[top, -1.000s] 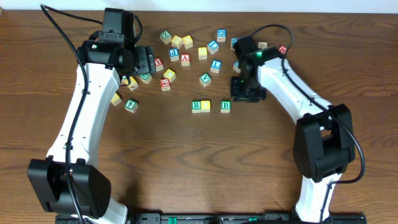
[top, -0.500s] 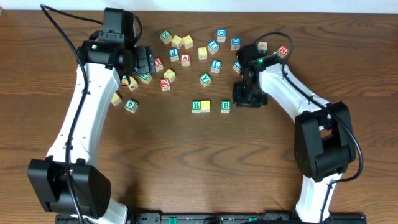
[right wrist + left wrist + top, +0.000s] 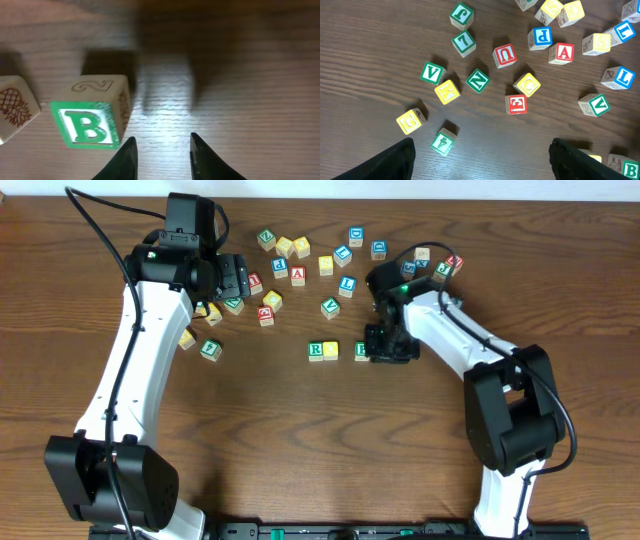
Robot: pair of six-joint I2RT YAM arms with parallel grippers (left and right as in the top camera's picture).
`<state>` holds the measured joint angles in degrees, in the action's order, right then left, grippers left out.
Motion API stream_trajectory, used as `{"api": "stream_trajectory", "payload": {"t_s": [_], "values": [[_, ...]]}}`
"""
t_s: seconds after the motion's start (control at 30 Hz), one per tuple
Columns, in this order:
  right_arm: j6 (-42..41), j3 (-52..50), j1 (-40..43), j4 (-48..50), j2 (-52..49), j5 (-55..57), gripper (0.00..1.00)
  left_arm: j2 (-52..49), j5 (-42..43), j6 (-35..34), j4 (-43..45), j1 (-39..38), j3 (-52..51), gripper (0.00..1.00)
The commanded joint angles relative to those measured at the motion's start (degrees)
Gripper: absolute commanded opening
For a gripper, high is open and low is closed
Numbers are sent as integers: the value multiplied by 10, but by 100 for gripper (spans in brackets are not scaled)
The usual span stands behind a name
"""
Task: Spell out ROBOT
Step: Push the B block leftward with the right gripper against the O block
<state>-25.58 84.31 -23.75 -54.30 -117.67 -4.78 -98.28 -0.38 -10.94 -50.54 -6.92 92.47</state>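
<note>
A green-framed R cube (image 3: 316,350) and a plain yellow cube (image 3: 331,350) stand side by side at mid-table. One cube's width to their right sits the green-framed B cube (image 3: 361,351) (image 3: 87,125). My right gripper (image 3: 388,345) (image 3: 162,150) is low over the table just right of the B, slightly open, with only bare wood between its fingers. Its left finger (image 3: 125,160) is close to the B's corner. My left gripper (image 3: 235,277) (image 3: 480,165) hovers wide open and empty over the left of the cube pile. I cannot pick out the T cube.
Loose letter cubes lie scattered across the back of the table, among them a red A (image 3: 298,275), a green V (image 3: 330,307) and yellow cubes (image 3: 326,265). A few more (image 3: 443,270) lie near the right arm. A pineapple-faced cube (image 3: 15,112) sits left of the B.
My right gripper has moved back, down to the table beside the B cube. The left arm has not moved.
</note>
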Motion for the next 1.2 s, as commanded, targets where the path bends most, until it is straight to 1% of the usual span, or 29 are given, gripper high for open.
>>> {"api": "stream_trajectory", "payload": {"t_s": [0.0, 0.53, 0.8, 1.17], "values": [[-27, -6, -11, 1, -4, -3, 29, -6, -7, -7, 0, 0, -5, 85], [-31, -6, -23, 30, -5, -3, 31, -6, -7, -7, 0, 0, -5, 84], [-15, -6, -11, 14, -5, 1, 33, -6, -7, -7, 0, 0, -5, 85], [-16, -6, -6, 61, -5, 5, 33, -6, -7, -7, 0, 0, -5, 84]]}}
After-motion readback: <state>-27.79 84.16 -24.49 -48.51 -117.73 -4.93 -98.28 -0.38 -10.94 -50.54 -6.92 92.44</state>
